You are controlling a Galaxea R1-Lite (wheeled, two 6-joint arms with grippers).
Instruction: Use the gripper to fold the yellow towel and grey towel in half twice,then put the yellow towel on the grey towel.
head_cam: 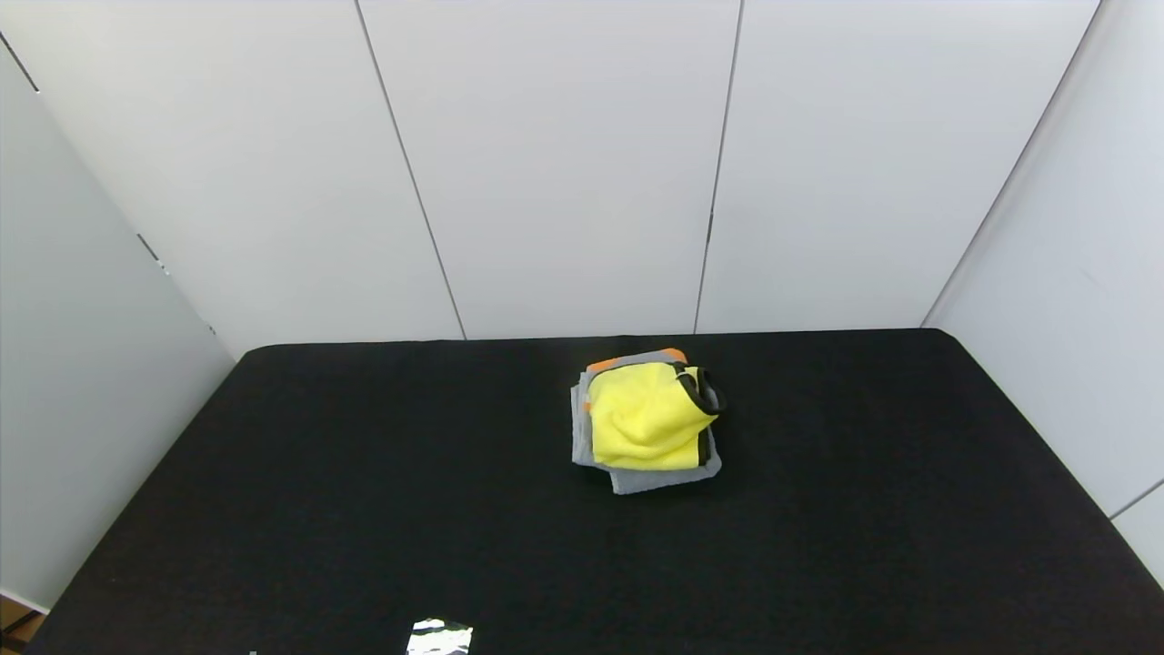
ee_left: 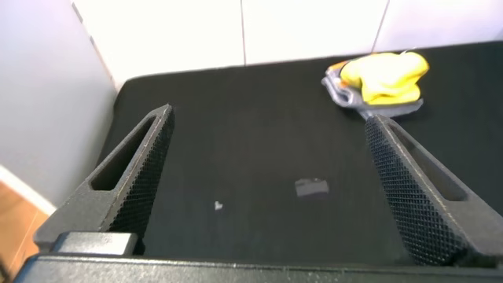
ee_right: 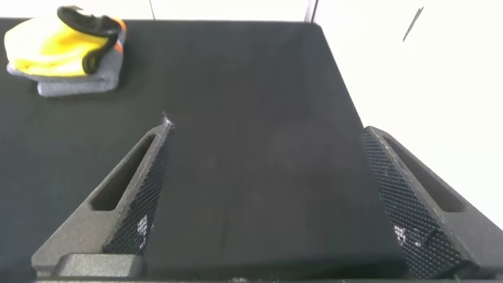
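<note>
The folded yellow towel (head_cam: 647,415) lies on top of the folded grey towel (head_cam: 637,478) near the middle of the black table, toward the back. Orange patches of the grey towel show at its far edge. The stack also shows in the left wrist view, yellow towel (ee_left: 387,75) on grey towel (ee_left: 346,93), and in the right wrist view, yellow towel (ee_right: 59,49) on grey towel (ee_right: 75,85). My left gripper (ee_left: 267,126) is open and empty, well short of the stack. My right gripper (ee_right: 266,134) is open and empty, also away from the stack. Neither arm shows in the head view.
The black table (head_cam: 364,509) is bounded by white walls at the back and both sides. A small shiny scrap (head_cam: 439,637) lies near the front edge; it also shows in the left wrist view (ee_left: 311,187), with a tiny white speck (ee_left: 218,206) beside it.
</note>
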